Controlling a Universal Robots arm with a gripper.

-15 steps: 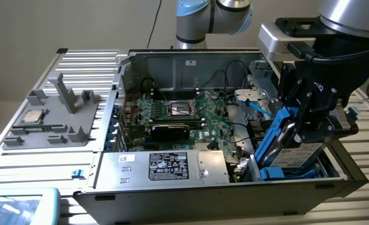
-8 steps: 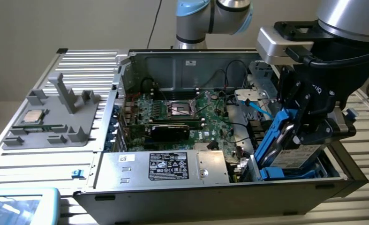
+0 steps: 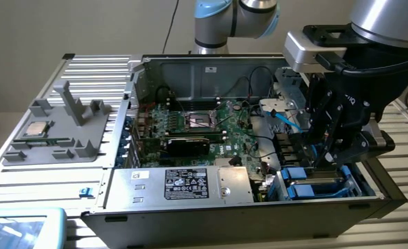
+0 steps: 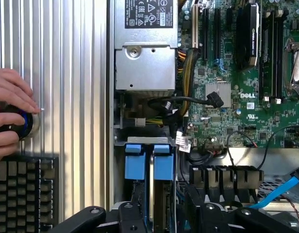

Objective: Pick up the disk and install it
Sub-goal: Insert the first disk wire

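**Entry: disk installation, open computer case (image 3: 190, 225) on ribbed metal desk (image 4: 67, 73)**

**Nearest, at the case's near corner on the exterior view's right:** drive bay (image 3: 356, 179).
- Contents: the disk (image 4: 163, 167), standing on edge with its blue carrier end showing, and a second blue carrier (image 4: 133, 165) just beside it. Count: two.
- The end effector (image 3: 320, 163) reaches down into the bay directly over the pair. It is opening, letting go of the disk.

**Handling note (a judgement, not an observation):** the seating goes well if the disk stays square to the bay. The push should run straight in, so both carrier ends finish level. The black cables (image 4: 188, 104) just beside the bay must not be pinched.

**Along the same near wall:** power supply (image 3: 190, 184), one.

**On the desk beside the case:**
- a person's hand (image 4: 11, 92) resting on a round knob (image 4: 21, 124), one;
- keyboard (image 4: 23, 194), one.

**Middle of the case:**
- motherboard (image 3: 238, 137), one;
- empty CPU socket (image 3: 202, 120), one;
- light blue cable (image 3: 286, 120), one.

**Farther, toward the exterior view's left:** grey fixture (image 3: 58, 150), one, carrying one CPU chip (image 3: 36, 129).
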